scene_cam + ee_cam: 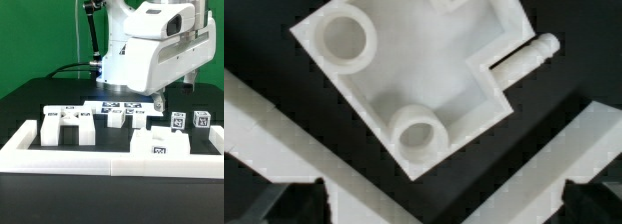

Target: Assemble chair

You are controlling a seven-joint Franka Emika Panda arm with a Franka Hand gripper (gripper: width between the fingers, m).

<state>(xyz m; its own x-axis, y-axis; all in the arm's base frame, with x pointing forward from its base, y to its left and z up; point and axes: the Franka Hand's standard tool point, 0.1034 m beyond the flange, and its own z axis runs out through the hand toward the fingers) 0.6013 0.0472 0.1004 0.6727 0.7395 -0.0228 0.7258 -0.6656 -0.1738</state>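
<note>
Exterior view shows you the arm (150,50) reaching down over the black worktop (30,100). Its tool (158,101) hangs well above the surface, toward the exterior view's right, with jaws spread wide and nothing between them.

The chair parts lie loose on the worktop, each apart from the others. A bracket piece (65,125) stands toward the exterior view's left, just behind the low wall (60,152) that runs along the worktop's near edge. A flat slab (160,143) with a tag on its front face rests beside that same wall, toward the near corner on the exterior view's right, and the tool sits above and behind it. Two small blocks (178,121) (201,119) stand upright near the edge on the exterior view's right, close together but not touching. Two more short pieces (115,119) (136,121) sit mid-worktop, just in front of the marker board (112,104), which lies flat under the arm.

From the wrist view you look straight down on a white plate (402,85) lying flat on the dark surface. It has two round holes (338,35) (422,131) in its face and a peg sticking out from one edge. The picture is soft, and you cannot tell for sure which of the parts in the exterior view this plate is. Nothing touches it
</note>
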